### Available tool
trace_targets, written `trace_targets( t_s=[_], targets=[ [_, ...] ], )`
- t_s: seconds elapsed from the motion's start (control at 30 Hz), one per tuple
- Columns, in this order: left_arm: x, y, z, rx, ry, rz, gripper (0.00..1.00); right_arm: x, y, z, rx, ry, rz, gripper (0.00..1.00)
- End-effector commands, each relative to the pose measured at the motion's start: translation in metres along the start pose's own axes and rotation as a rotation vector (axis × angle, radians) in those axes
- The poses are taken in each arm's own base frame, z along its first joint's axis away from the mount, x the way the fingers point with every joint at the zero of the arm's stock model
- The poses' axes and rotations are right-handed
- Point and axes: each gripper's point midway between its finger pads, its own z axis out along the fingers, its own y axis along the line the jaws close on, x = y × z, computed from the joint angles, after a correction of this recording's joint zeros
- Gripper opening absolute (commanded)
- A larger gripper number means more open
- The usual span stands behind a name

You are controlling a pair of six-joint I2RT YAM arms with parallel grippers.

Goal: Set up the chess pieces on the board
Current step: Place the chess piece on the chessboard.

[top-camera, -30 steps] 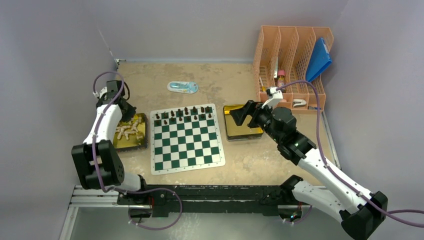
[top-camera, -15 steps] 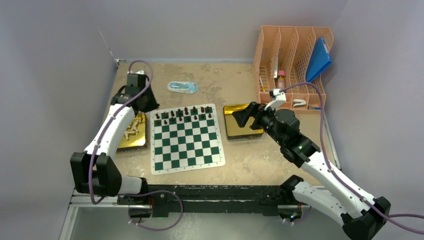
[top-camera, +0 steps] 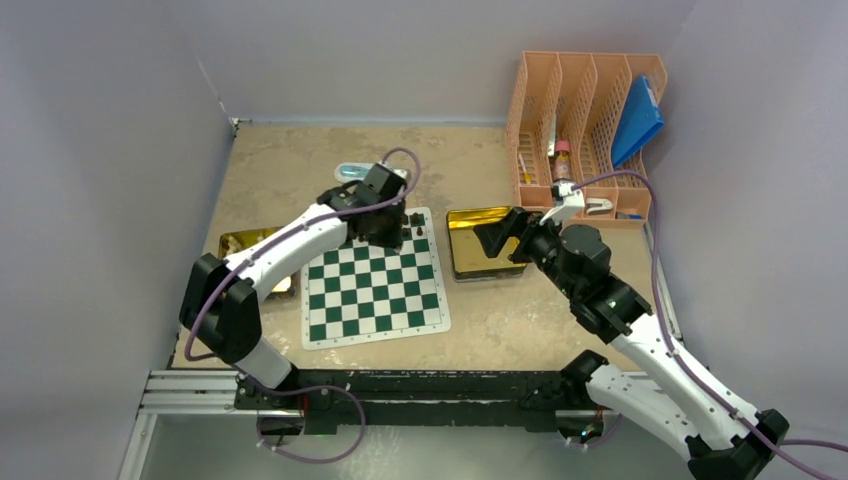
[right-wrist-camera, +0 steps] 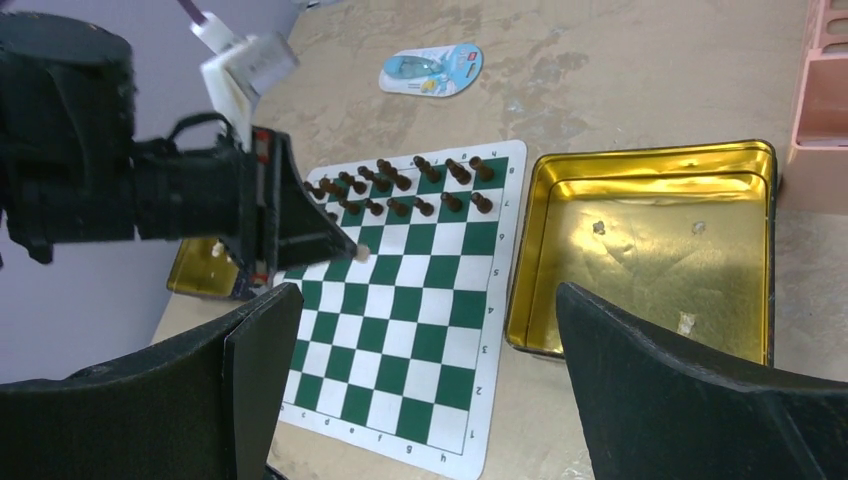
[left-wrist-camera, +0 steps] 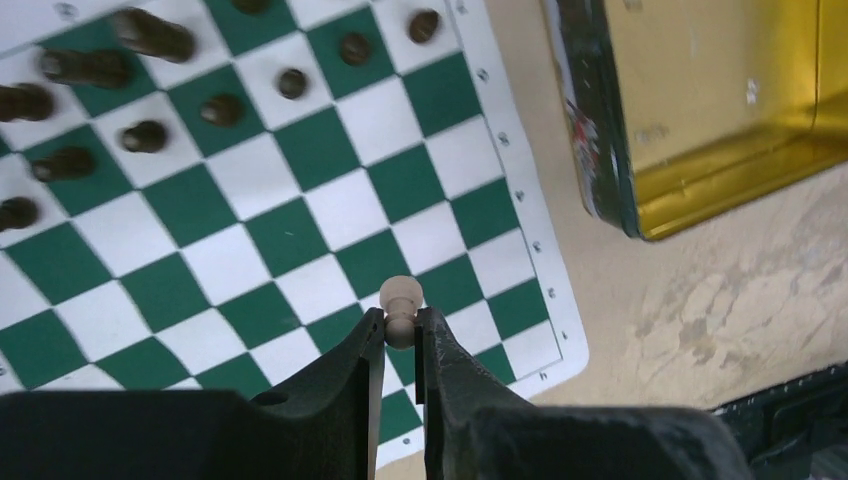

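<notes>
Jaws on the left pinched a cream pawn [left-wrist-camera: 401, 299] over the board [left-wrist-camera: 300, 232], while right jaws gaped wide.

Soft, even light filled the scene, leaving only faint shadows on the table [top-camera: 470, 170]. In the left wrist view the dark chess pieces [left-wrist-camera: 150, 35] smeared with blur, and the gold tray [left-wrist-camera: 700, 100] glinted.

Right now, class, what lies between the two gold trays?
The board, with dark pieces on its far rows, lies between the left tray and the right tray; the left arm reaches over it. The top view shows this.
</notes>
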Motion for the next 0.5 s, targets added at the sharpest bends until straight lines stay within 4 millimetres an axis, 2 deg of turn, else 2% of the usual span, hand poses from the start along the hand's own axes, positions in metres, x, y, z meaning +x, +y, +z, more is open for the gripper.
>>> trace_targets(
  t_s=[0.0, 0.27, 0.47],
  targets=[
    [0.016, -0.045, 0.001, 0.106, 0.029, 0.064, 0.15, -0.017, 0.000, -0.006, 0.013, -0.063, -0.005, 0.99],
    [0.064, -0.083, 0.027, 0.167, 0.109, 0.141, 0.15, -0.020, -0.002, -0.008, 0.024, -0.079, -0.013, 0.99],
    [0.090, -0.089, 0.043, 0.158, 0.139, 0.168, 0.15, -0.024, -0.005, -0.012, 0.037, -0.093, -0.017, 0.99]
  ],
)
